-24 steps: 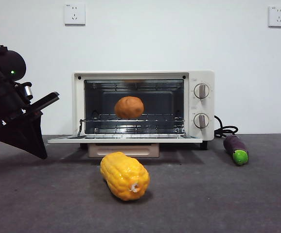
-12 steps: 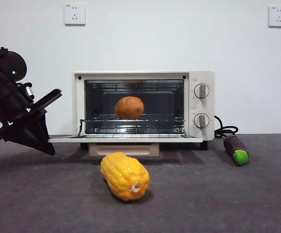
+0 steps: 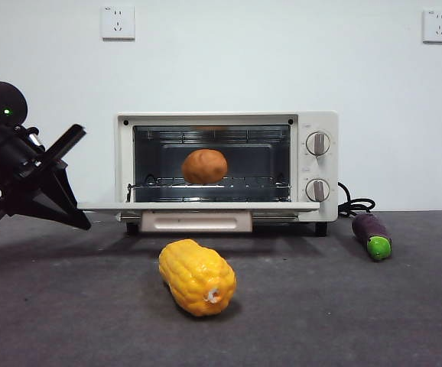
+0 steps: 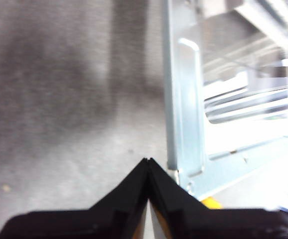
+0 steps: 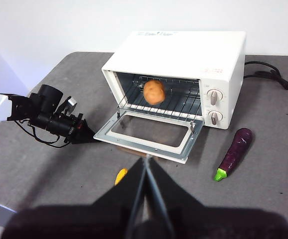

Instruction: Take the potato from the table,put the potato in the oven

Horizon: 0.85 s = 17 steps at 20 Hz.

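Note:
The potato (image 3: 204, 166) (image 5: 154, 91), a rounded reddish-brown lump, lies on the wire rack inside the cream-white oven (image 3: 313, 157) (image 5: 184, 45). The oven door (image 3: 198, 206) (image 5: 134, 145) hangs open, about level. My left gripper (image 3: 83, 222) (image 4: 148, 160) (image 5: 86, 134) is shut and empty, its tip at the door's left corner (image 4: 184, 99), low over the table (image 3: 359, 306). Shut and empty too, my right gripper (image 5: 147, 158) waits high above the table in front of the oven.
A yellow corn cob (image 3: 196, 276) (image 5: 120, 176) lies on the table in front of the oven. A purple eggplant (image 3: 371, 235) (image 5: 233, 152) with a green tip rests to the oven's right, near the black power cord (image 3: 355, 205).
The left gripper's tip has moved right and up to the door's left corner. The oven door has risen from a slight downward tilt to about level.

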### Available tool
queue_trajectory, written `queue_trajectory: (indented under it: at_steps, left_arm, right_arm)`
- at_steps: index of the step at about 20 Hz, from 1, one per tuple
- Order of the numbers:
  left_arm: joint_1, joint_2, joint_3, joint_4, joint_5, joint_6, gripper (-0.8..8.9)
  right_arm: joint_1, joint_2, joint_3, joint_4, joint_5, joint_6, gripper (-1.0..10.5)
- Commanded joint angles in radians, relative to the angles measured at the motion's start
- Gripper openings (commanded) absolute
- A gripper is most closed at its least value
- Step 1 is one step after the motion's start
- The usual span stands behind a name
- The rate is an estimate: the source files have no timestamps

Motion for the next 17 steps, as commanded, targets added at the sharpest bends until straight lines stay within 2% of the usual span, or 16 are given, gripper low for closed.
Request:
queue_trajectory:
  at_steps: [1, 5, 8, 13, 17]
  left_arm:
    - [0.005, 0.007, -0.008, 0.03, 0.09, 0.001, -0.08]
    - [0.026, -0.001, -0.008, 0.067, 0.146, -0.025, -0.08]
    - [0.039, -0.008, -0.008, 0.128, 0.192, -0.081, -0.08]
    - [0.045, -0.015, -0.007, 0.274, 0.261, -0.22, -0.08]
    - [0.044, -0.015, -0.006, 0.382, 0.268, -0.314, -0.08]
  right_arm:
    - [0.001, 0.0, -0.003, -0.022, -0.003, 0.012, -0.1]
    - [0.001, 0.0, -0.003, -0.022, -0.003, 0.015, -0.1]
    - [0.001, 0.0, -0.003, -0.022, -0.003, 0.019, -0.1]
    - [0.001, 0.0, -0.003, -0.022, -0.003, 0.035, -0.1]
    - [0.001, 0.0, -0.003, -0.022, -0.003, 0.038, 0.0]
